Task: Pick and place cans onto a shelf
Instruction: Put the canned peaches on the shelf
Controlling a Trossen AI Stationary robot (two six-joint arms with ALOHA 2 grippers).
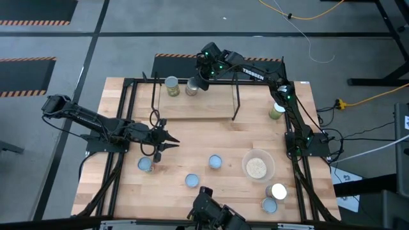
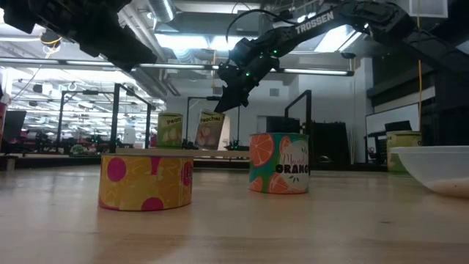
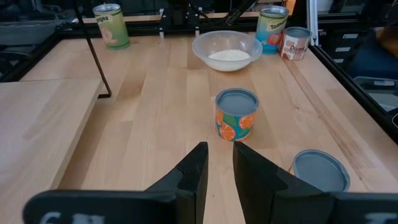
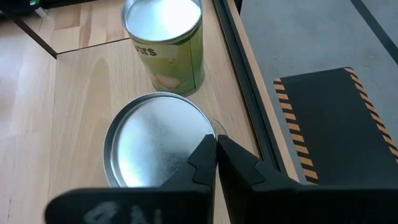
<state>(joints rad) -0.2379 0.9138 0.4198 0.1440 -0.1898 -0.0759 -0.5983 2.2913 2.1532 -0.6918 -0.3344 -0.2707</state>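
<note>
The shelf (image 1: pixel 195 105), black rods with a pale board, stands at the table's far middle. A green-labelled can (image 1: pixel 171 85) stands upright and a silver-topped can (image 1: pixel 192 87) is tilted, side by side at its far side. In the right wrist view, my shut right gripper (image 4: pixel 216 149) is at the silver-topped can's (image 4: pixel 155 149) rim, beside the green can (image 4: pixel 168 37). My left gripper (image 1: pixel 170 140) is open and empty above the table's left middle. An orange-patterned can (image 3: pixel 236 115) stands just ahead of its fingertips (image 3: pixel 219 163). Several more cans stand on the near half of the table. My right gripper comes from above, slanting down, with its shut fingertips (image 4: pixel 205 155) at the silver-topped can's rim (image 4: pixel 208 127), on the side toward the table's far edge. I cannot tell whether they touch it. The can is tilted.
A clear bowl of pale grains (image 1: pixel 257 167) stands near right. Loose cans include a blue-topped one (image 1: pixel 146 165), the orange one (image 1: pixel 215 161), another (image 1: pixel 192 181) and a shiny pair (image 1: pixel 277 190). A green can (image 1: pixel 276 110) stands by the right frame tube.
</note>
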